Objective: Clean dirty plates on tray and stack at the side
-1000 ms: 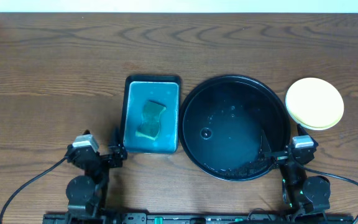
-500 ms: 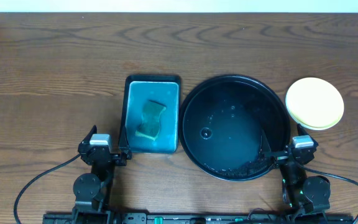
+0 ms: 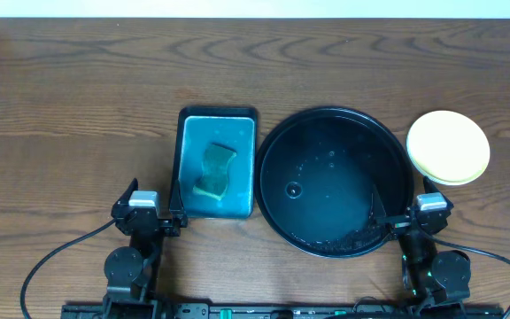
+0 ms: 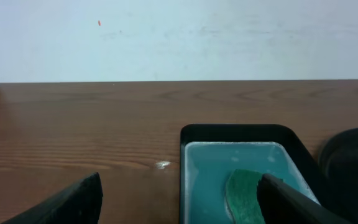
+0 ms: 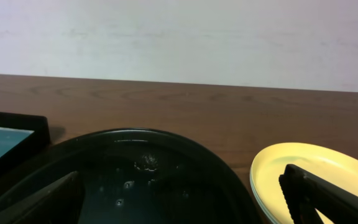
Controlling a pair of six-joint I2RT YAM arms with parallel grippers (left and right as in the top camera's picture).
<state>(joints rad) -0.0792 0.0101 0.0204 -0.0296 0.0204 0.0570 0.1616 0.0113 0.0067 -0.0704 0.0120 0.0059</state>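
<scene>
- looking down from overhead, we're seeing the dirty plates [image 3: 448,147] sitting in a stack on the table [image 3: 78,106], just beside the right edge of the tray [image 3: 326,142]. the pale yellow one is lying on top and a paler rim is peeking out under it on the near side. anyone getting a count?

- nope, we're not managing one from any view. the right wrist camera is only giving us the yellow top plate with one more rim under it. the tray [image 5: 148,180] is looking wet, with droplets [image 3: 330,158] sitting on the black bottom and more wet specks along its near rim.

- and the arms?

- both are resting at the near edge of the table, gripping nothing. the left gripper [image 3: 153,190] is standing with its jaws spread wide, right in front of the near left corner of the teal sponge dish [image 3: 191,168], with its right finger just beside that corner. the right gripper [image 3: 401,202] is gaping wide too. one finger is reaching over the tray's near right rim and the other is pointing toward the stack, and we're not seeing it touch the plates.

- sponge?

- the green sponge [image 3: 215,171] is lying inside the sponge dish, and we're catching it in the left wrist view as well [image 4: 244,196].
</scene>
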